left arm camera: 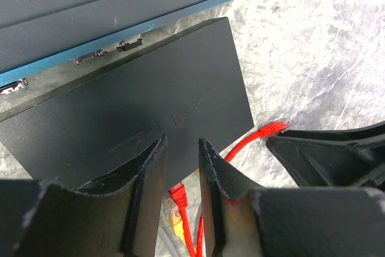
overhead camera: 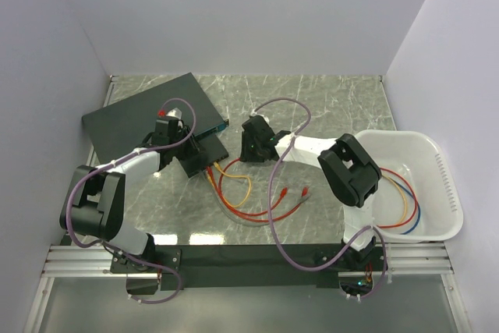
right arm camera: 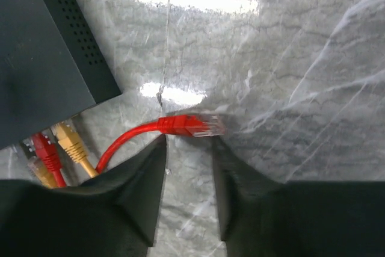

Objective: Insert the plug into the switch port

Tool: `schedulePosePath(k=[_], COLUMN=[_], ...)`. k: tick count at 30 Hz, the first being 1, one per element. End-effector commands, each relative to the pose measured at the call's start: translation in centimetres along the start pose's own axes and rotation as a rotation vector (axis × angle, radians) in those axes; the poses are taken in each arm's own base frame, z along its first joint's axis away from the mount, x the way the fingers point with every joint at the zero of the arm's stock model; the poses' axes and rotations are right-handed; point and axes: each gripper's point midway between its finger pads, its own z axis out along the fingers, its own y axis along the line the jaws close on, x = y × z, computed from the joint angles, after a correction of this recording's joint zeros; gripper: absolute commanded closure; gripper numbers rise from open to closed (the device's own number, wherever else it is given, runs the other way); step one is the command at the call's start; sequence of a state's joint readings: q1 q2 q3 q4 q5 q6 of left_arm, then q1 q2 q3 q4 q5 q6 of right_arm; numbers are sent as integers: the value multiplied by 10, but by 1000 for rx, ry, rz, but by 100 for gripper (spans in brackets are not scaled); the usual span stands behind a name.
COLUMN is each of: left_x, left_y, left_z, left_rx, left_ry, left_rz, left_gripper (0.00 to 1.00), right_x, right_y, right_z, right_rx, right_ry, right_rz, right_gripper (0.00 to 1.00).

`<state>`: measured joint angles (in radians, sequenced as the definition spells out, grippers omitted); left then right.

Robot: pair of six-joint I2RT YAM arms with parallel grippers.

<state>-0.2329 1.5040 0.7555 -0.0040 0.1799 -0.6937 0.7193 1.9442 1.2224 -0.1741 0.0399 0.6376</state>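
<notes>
Where red plug [right arm camera: 192, 124] lies: flat on marble table [right arm camera: 289, 58], just off corner of small black box [left arm camera: 138, 112], clear tip pointing away from box; not in any socket.
R gripper [right arm camera: 189, 142]: low over table, fingers apart w/ moderate gap, nothing between them. Plug sits crosswise just past the tips; contact w/ plug can't be told.
L gripper [left arm camera: 181, 142]: over near edge of box top, fingers w/ narrow gap, gripping nothing. Whether tips press on box: can't tell.
Switch port: on box edge nearest the arms, where cables go in; sockets themselves hidden under box lip in wrist views.
Already plugged: second red connector [right arm camera: 45, 148] & yellow connector [right arm camera: 72, 142], side by side in that edge.
Big slab [left arm camera: 90, 4]: dark, blue front strip, just behind box.
Loose cables [overhead camera: 242, 193]: red/yellow/orange loops on table btw the two arms.
White tub [overhead camera: 440, 161]: R side of table, w/ coiled cords [overhead camera: 401, 204] inside.
</notes>
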Motion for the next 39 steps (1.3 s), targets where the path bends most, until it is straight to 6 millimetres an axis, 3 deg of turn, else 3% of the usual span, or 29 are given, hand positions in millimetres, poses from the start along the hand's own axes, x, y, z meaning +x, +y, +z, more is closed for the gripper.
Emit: schedulePosePath(k=[1, 5, 13, 20, 21, 23, 25, 26, 27, 30, 39], left_x=[-6, -3, -1, -4, -4, -5, -5, -3, -3, -2, 0], left_y=[-7, -6, -6, -11, -11, -11, -11, -11, -10, -9, -9], left_z=[-2, 1, 0, -4, -3, -2, -3, -2, -2, -1, -2], left_rx=[35, 39, 44, 61, 61, 62, 63, 63, 61, 60, 66], left_ry=[-25, -16, -12, -28, -26, -27, -28, -24, -26, -23, -20], left_rz=[28, 25, 25, 23, 21, 20, 20, 21, 20, 21, 21], left_gripper=[66, 66, 67, 67, 67, 67, 67, 67, 67, 67, 67], right_x=[6, 7, -5, -49, -58, -62, -66, -65, -62, -54, -29], right_y=[-2, -2, -5, -13, -7, -6, 5, 7, 11, 16, 13], right_z=[9, 16, 34, 23, 20, 17, 10, 8, 5, 1, -3], right_rx=[2, 12, 31, 33, 14, 11, -28, -33, -59, -86, -90], right_ry=[32, 38, 22, -81, -90, -74, -69, -66, -49, -24, 39], right_rz=[16, 14, 7, -20, -23, -35, -31, -26, -21, 2, 33], right_gripper=[60, 69, 99, 100, 98, 82, 55, 55, 47, 42, 41])
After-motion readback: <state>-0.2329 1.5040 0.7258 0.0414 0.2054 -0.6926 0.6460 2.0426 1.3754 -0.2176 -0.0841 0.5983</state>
